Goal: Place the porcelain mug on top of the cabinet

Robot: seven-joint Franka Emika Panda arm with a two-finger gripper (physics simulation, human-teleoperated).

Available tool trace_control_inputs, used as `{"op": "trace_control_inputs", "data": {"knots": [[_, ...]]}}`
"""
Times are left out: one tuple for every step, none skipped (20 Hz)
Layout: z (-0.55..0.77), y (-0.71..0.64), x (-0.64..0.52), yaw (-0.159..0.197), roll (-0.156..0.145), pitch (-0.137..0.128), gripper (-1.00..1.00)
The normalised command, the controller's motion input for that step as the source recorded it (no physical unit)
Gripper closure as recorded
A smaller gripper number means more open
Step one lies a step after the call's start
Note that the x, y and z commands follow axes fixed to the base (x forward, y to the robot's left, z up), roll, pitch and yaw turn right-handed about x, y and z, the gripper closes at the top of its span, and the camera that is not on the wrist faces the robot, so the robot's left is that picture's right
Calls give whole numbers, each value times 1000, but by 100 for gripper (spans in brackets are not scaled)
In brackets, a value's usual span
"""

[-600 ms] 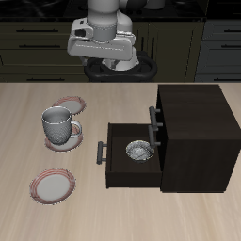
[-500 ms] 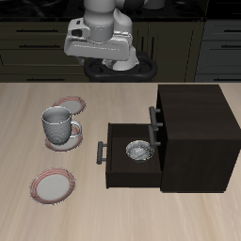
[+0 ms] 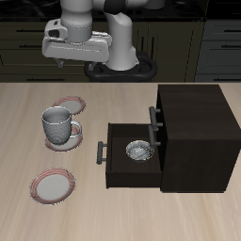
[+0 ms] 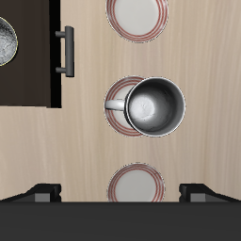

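Claw high above the porcelain mug, cabinet top bare

The claw (image 3: 58,62) hangs high, fingers (image 4: 40,192) spread wide apart. The porcelain mug (image 3: 56,123) stands upright on a pink-rimmed plate (image 3: 69,138) on the bench (image 3: 122,212), open bench between it and the cabinet (image 3: 193,113), whose pulled-out drawer (image 3: 127,171) holds a small patterned bowl (image 3: 138,151).

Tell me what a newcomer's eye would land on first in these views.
Probably the dark cabinet, its drawer pulled open toward the plates with a small patterned bowl inside. Next, the glossy porcelain mug standing upright on the middle plate of a row of three. The hand hangs high above the table's back, holding nothing; the wrist view looks straight down into the mug.
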Motion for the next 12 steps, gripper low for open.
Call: {"op": "trace_control_inputs", "data": {"knots": [[-5, -261, 113, -30, -79, -27, -100], [10, -720, 455, 120, -38, -80, -100], [-35, -351, 219, -35, -52, 18, -100], [0, -525, 319, -97, -83, 37, -100], [95, -559, 360, 81, -47, -83, -100], [47, -339, 158, -27, -109, -30, -100], [20, -523, 413, -138, -24, 23, -100], [76, -411, 224, 35, -102, -64, -100], [-32, -275, 220, -50, -52, -9, -100], [-31, -192, 226, 33, 37, 3, -100], [14, -209, 100, 8, -98, -37, -100], [-6, -114, 236, 86, 7, -75, -100]]}}
